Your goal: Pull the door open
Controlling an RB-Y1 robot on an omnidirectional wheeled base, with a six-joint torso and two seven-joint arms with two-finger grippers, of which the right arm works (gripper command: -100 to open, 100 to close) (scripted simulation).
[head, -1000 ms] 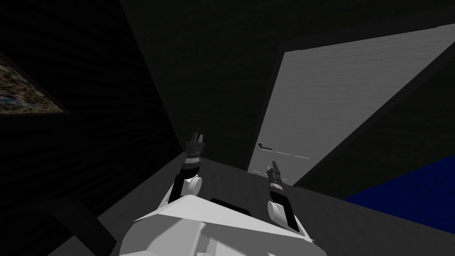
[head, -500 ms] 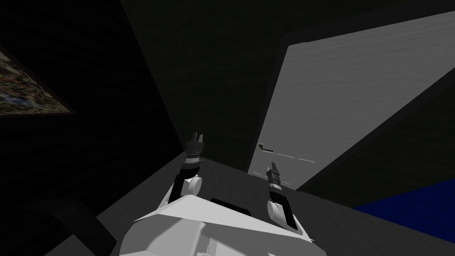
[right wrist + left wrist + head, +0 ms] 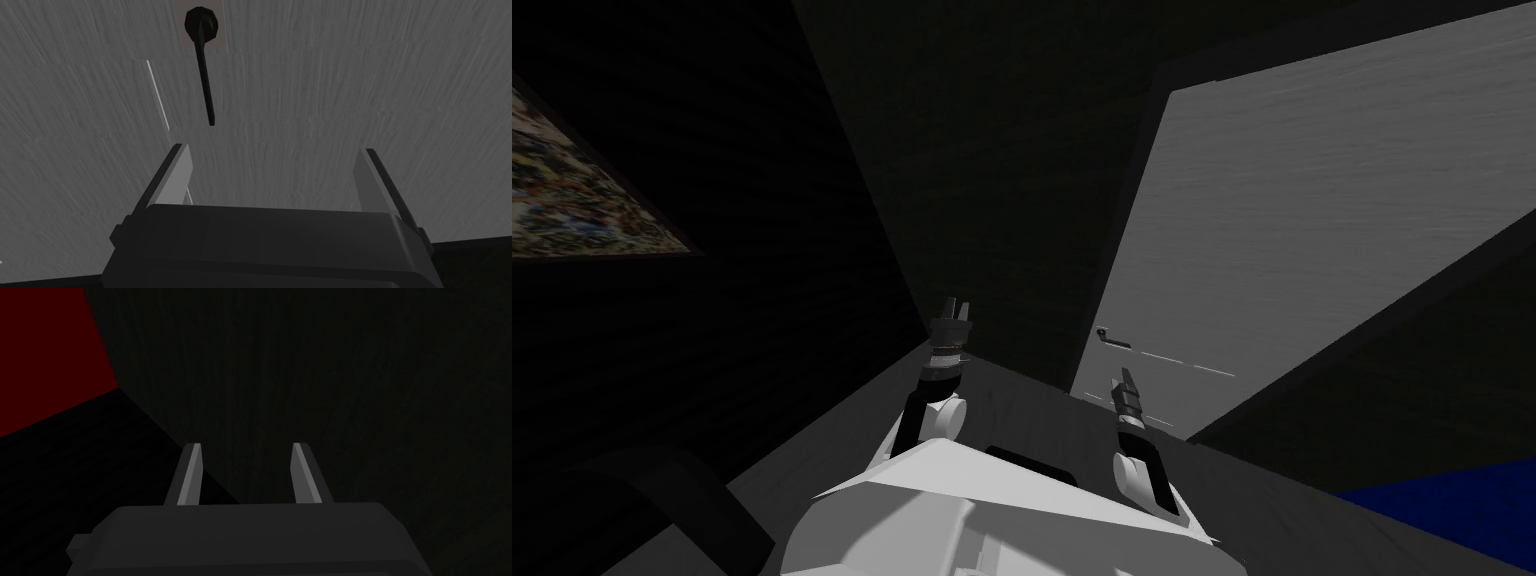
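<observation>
Right wrist view, right claw (image 3: 273,149) released near black handle (image 3: 205,75), grey door (image 3: 350,75), left claw (image 3: 245,445) released, wall picture (image 3: 582,200)

Both the left tool (image 3: 246,447) and right tool (image 3: 274,150) bear light grey blades on dark boxes.

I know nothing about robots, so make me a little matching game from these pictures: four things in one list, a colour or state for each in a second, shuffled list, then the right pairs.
Things
1. door
2. door handle
3. left gripper
4. right gripper

Descriptions
a. black, a thin lever
b. open, facing a dark wall
c. light grey, broad and flat
d. open, facing the door, just short of the handle and not touching it

Pairs: 1-c, 2-a, 3-b, 4-d
</observation>
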